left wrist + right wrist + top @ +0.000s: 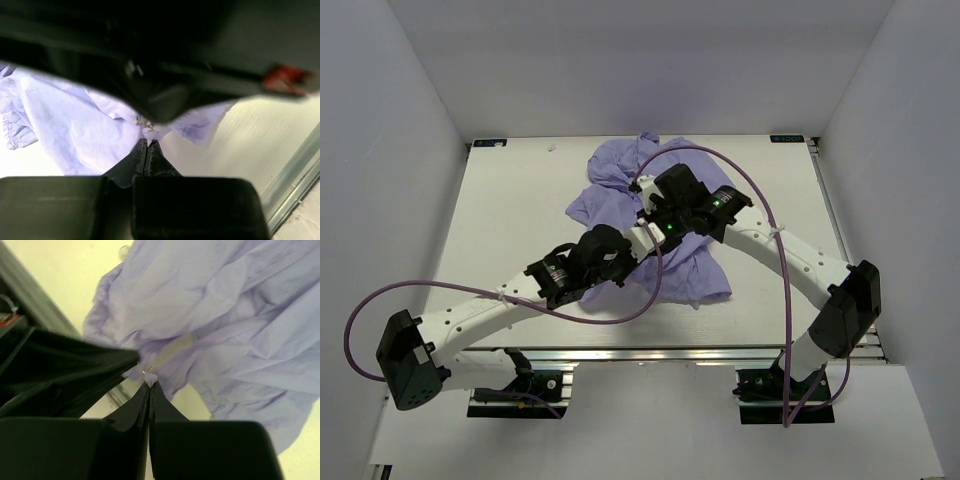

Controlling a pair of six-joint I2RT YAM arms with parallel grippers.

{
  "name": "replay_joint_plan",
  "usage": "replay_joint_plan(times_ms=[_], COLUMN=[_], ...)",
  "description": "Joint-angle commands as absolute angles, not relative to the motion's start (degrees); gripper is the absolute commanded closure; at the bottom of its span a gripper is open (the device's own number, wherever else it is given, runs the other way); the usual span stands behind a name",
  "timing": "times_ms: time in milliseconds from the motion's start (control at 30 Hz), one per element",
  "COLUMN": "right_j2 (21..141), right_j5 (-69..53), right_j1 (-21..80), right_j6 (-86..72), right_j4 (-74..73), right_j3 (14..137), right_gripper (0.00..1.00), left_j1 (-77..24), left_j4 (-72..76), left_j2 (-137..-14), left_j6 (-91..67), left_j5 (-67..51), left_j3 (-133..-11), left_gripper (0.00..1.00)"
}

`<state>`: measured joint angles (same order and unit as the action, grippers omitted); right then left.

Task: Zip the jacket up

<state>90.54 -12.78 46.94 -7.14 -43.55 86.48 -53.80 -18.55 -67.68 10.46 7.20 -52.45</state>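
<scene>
The lavender jacket point(617, 172) lies crumpled on the middle of the white table, partly under both arms. My left gripper point(626, 252) and right gripper point(651, 222) meet over its near part. In the left wrist view the left gripper point(146, 143) is shut, its tips pinching a jacket point(75, 125) edge by a small metal zipper piece point(145, 121). In the right wrist view the right gripper point(150, 384) is shut on a small pale tab point(150, 378) of the jacket point(215, 305). The zipper line point(227, 330) runs across the fabric.
Purple cables point(775, 230) loop over the right arm and the jacket. White walls enclose the table on three sides. A metal rail point(670, 355) runs along the near edge and shows in the left wrist view point(295, 175). The other arm's dark body point(200, 55) fills the left wrist view's top.
</scene>
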Motion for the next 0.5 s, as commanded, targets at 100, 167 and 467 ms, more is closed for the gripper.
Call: replay_joint_plan(times_ms=[100, 167, 467], right_j2=[94.8, 96.8, 99.1], right_j5=[-7.8, -8.4, -9.8], right_j1=[45.0, 44.5, 44.3], right_j6=[-7.6, -6.5, -1.1], right_j4=[-42.9, -42.6, -39.8], right_j3=[91.6, 92.5, 90.2], right_gripper=[1.00, 1.00, 1.00], left_j1=[-54.0, -54.1, -54.1], left_j4=[-17.1, -17.4, -16.7], left_j2=[-64.0, -63.9, -62.8], left_j6=[10.6, 10.5, 10.5], left_j5=[3.8, 3.7, 3.2], left_j3=[-52.6, -52.8, -53.9], left_gripper=[1.00, 1.00, 1.00])
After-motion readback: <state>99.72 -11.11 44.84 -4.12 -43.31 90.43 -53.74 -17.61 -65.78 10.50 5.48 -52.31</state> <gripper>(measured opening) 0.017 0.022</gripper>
